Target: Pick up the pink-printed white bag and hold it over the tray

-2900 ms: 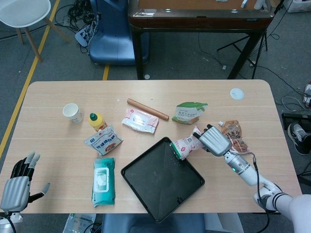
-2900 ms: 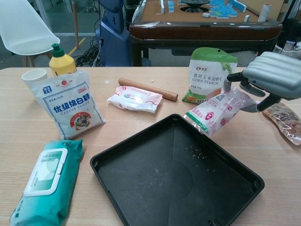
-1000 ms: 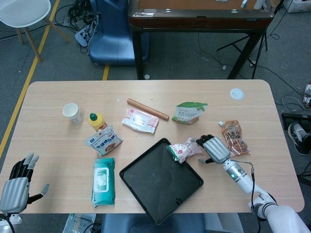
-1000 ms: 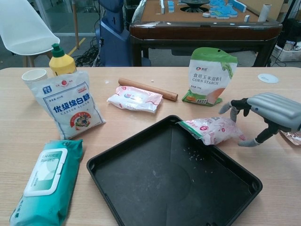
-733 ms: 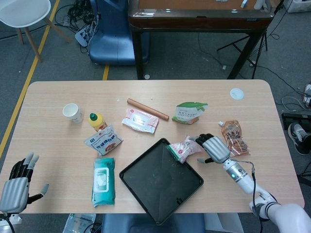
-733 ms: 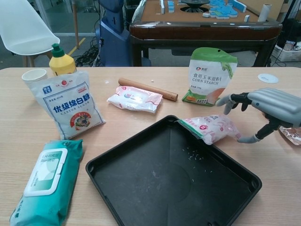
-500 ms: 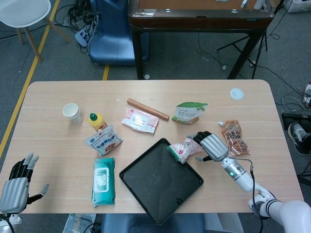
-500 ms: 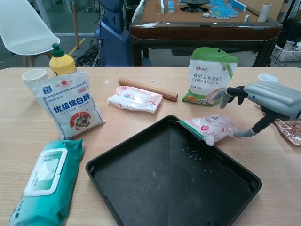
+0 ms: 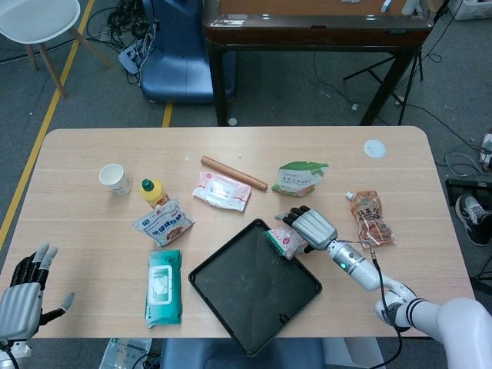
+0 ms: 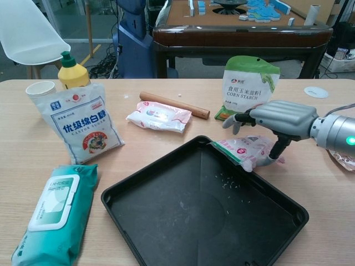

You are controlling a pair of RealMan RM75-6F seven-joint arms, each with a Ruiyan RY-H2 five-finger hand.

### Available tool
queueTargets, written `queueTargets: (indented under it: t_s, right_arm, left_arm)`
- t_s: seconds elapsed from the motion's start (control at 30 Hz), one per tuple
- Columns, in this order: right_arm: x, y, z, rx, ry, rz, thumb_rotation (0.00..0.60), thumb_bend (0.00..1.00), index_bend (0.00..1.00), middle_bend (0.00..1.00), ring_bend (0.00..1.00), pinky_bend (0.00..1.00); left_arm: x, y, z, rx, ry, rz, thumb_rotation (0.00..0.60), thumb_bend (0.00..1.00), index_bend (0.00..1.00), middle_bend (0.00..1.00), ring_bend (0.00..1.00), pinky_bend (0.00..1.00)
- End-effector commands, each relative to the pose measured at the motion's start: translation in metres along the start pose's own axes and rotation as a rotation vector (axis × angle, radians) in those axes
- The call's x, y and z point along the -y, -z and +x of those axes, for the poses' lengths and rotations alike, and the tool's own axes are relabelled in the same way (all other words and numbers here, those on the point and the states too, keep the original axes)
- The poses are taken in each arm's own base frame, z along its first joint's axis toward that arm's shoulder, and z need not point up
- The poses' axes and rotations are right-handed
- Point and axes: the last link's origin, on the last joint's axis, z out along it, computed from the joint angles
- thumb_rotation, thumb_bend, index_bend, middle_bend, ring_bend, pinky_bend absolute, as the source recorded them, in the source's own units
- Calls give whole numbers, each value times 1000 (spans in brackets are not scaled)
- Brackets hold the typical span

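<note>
— What can we read?
— "CORN STARCH" on the green-topped pouch [image 10: 250, 88]; the blue-labelled sugar bag [image 10: 82, 123] carries Chinese print.
— The pink-printed white bag [image 10: 247, 151]?
— We see it lying on the black tray [image 10: 166, 230]'s far rim, on the pale wood table [image 10: 22, 149]. Our right hand [image 10: 273, 123] hovers over it with fingers spread, its thumb at the bag's side. Our left hand [image 9: 21, 299] is empty with fingers apart.

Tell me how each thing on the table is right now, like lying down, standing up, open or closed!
Pink-printed white bag: lying on the tray's rim.
Tray: flat, holding only crumbs.
Right hand: fingers apart above the bag, thumb beside it.
Left hand: open, holding nothing.
Corn starch bag: standing up.
Yellow bottle: upright, capped.
Paper cup: upright.
Sugar bag: propped up.
Wipes pack: lying flat, lid closed.
Rolling pin: lying down.
</note>
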Motion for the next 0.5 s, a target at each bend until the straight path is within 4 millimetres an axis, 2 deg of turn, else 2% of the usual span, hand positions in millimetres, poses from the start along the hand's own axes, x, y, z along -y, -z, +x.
queueTargets:
  t_s: [0.03, 0.1, 0.17, 0.23, 0.33, 0.5]
  right_arm:
    - [7, -9, 0, 43, 0, 16, 600, 23, 172, 316, 226, 264]
    - [9, -10, 1, 39, -5, 23, 600, 84, 213, 360, 265, 264]
    - [9, -10, 2, 21, -23, 26, 600, 181, 313, 426, 343, 276]
    - [5, -9, 2, 17, -32, 23, 600, 288, 442, 504, 431, 338]
    - [2, -7, 2, 6, -45, 22, 600, 388, 548, 576, 518, 417]
    - [-10, 7, 8, -88, -175, 21, 600, 415, 609, 626, 574, 479]
  left_arm:
    - [0, 0, 0, 0, 1, -1, 600, 244, 44, 0, 0, 28]
    - [0, 0, 0, -4, 1, -1, 600, 244, 44, 0, 0, 28]
    - [1, 0, 1, -6, 1, 2, 600, 244, 44, 0, 0, 28]
    - [2, 0, 1, -5, 1, 3, 600, 244, 43, 0, 0, 28]
    - [2, 0, 0, -4, 1, 2, 600, 244, 44, 0, 0, 28]
    - [1, 0, -1, -1, 1, 2, 600, 244, 43, 0, 0, 28]
